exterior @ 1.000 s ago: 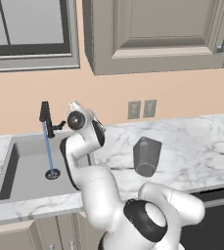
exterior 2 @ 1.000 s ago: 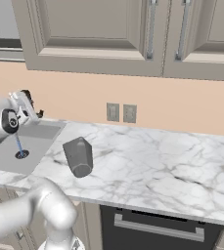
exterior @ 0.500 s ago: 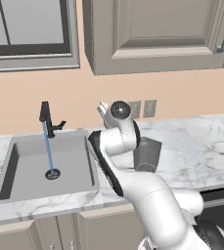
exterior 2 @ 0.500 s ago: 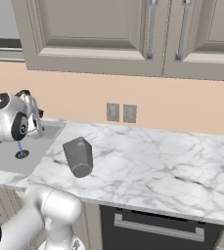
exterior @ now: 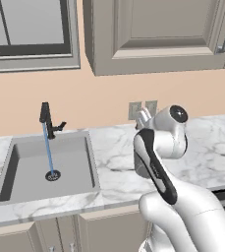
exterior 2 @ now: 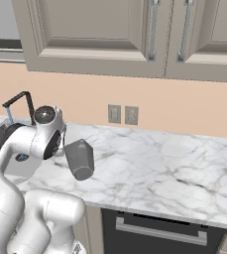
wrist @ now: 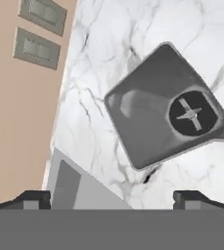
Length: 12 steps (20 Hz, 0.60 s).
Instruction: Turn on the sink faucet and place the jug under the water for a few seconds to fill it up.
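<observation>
The black sink faucet (exterior: 46,117) stands at the back of the grey sink (exterior: 15,165), and a thin blue stream of water (exterior: 48,152) runs from it down to the drain. On the marble counter to the right of the sink stands the dark grey jug (exterior 2: 79,158), upright; the hand view looks down into the jug (wrist: 167,117). My gripper (exterior: 143,118) hovers above the jug's sink side, open, with nothing between its fingertips (wrist: 35,197). In the left base view my arm hides most of the jug (exterior: 140,166).
Two wall outlets (exterior 2: 123,114) sit on the backsplash behind the jug. Cabinets (exterior 2: 110,34) hang overhead. White marble counter (exterior 2: 174,163) stretches to the right, with a dark oven front (exterior 2: 159,233) below its edge. A window (exterior: 25,29) is above the sink.
My arm has swung right, away from the faucet and over to the jug. The water keeps running, the jug has not moved, and the gripper stays open.
</observation>
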{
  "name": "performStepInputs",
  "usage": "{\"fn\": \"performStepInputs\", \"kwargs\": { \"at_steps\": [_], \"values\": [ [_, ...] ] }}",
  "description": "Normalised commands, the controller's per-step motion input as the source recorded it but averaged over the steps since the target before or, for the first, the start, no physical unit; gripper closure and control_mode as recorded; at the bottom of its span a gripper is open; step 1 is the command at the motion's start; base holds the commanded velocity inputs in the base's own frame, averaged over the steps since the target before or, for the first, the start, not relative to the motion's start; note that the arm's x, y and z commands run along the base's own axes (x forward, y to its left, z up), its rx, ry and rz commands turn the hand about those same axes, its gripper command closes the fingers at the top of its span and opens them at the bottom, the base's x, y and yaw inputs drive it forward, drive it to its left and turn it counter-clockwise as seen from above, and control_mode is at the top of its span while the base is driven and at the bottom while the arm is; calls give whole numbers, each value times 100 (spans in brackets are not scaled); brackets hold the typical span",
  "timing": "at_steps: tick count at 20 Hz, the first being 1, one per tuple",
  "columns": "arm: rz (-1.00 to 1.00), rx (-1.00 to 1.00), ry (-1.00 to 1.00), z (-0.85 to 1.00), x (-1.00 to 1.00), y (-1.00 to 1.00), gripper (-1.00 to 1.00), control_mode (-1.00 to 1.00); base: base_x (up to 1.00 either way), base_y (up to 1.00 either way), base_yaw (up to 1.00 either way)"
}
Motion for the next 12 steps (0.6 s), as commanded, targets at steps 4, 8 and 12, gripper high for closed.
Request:
{"fn": "performStepInputs", "kwargs": {
  "at_steps": [4,8,12],
  "values": [
    [0,9,21,0,-2,-66,-100,-100,0,0,0],
    [0,1,18,-6,6,-29,-100,-100,0,0,0],
    [0,0,2,-24,0,-16,-100,-100,0,0,0]
  ]
}}
